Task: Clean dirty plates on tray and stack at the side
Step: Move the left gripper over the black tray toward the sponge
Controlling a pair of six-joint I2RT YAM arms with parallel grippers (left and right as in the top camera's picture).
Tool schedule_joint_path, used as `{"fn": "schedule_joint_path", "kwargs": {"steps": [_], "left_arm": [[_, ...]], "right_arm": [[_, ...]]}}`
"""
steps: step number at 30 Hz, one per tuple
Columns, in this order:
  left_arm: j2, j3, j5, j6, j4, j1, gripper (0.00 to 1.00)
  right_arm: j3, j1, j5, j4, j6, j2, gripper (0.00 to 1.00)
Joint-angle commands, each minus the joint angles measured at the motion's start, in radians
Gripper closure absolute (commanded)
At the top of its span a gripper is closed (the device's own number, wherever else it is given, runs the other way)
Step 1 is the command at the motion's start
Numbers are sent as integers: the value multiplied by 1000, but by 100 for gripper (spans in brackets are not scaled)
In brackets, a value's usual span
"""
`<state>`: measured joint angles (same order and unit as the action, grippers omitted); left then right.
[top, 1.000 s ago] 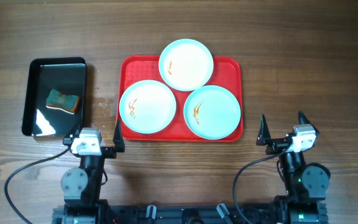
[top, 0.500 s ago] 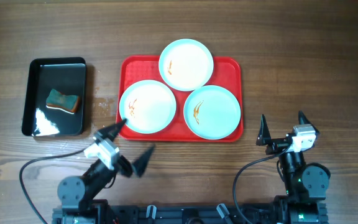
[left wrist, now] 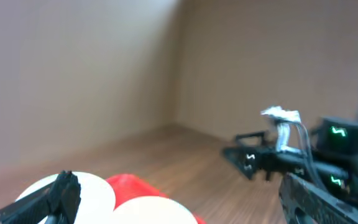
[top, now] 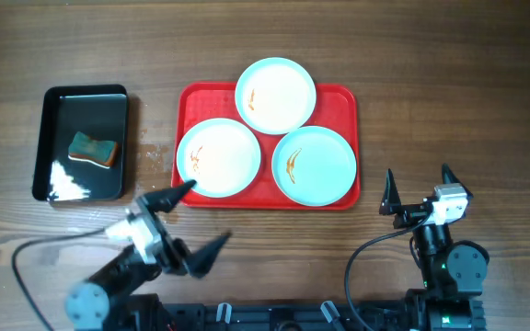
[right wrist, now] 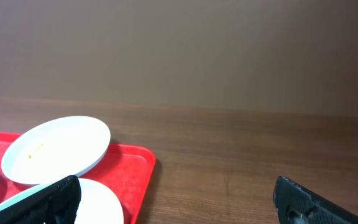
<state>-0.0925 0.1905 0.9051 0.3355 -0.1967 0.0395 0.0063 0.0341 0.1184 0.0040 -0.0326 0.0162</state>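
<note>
Black glossy tray (top: 81,142): far left on the wooden counter (top: 431,83), holding a teal-and-orange sponge (top: 94,149).
Left gripper (top: 191,219): jaws wide apart, empty, turned toward the tray's near-left corner.
Red rectangular plastic tray (top: 346,101): mid-counter, carrying three round pale mint-white plates (top: 219,158), each with orange-brown smears.
Right gripper (top: 420,188): jaws spread, empty, parked right of the tray.
Step in hand: opening approach; nothing wiped or stacked.
Next move: probably fetching the sponge, or steadying the near-left plate.
</note>
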Motion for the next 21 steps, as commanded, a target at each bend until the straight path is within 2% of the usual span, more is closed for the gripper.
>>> {"fn": "schedule_joint_path", "kwargs": {"steps": [1,3,6,9,12,14,18,21], "left_arm": [[-193,262,-234,-181,236,67,0],[-354,444,-471,-201,474,94,0],[-577,668,-639,-248,734,101,0],[-790,861,-644,-257,909,101,0],[-937,974,-614,-219,1035,101,0],[-1019,1011,-589,-198,1050,101,0],[-1177,1110,-675,-47,1103,116,0],[-1349,1255,-779,58,1217,143,0]], "right_arm": [[-1,6,-14,2,-17,-6,0],[-1,6,-14,2,-17,-6,0],[-1,6,-14,2,-17,-6,0],[-1,6,-14,2,-17,-6,0],[-1,6,-14,2,-17,-6,0],[-1,6,-14,2,-17,-6,0],[-1,6,-14,2,-17,-6,0],[-1,6,-14,2,-17,-6,0]]}}
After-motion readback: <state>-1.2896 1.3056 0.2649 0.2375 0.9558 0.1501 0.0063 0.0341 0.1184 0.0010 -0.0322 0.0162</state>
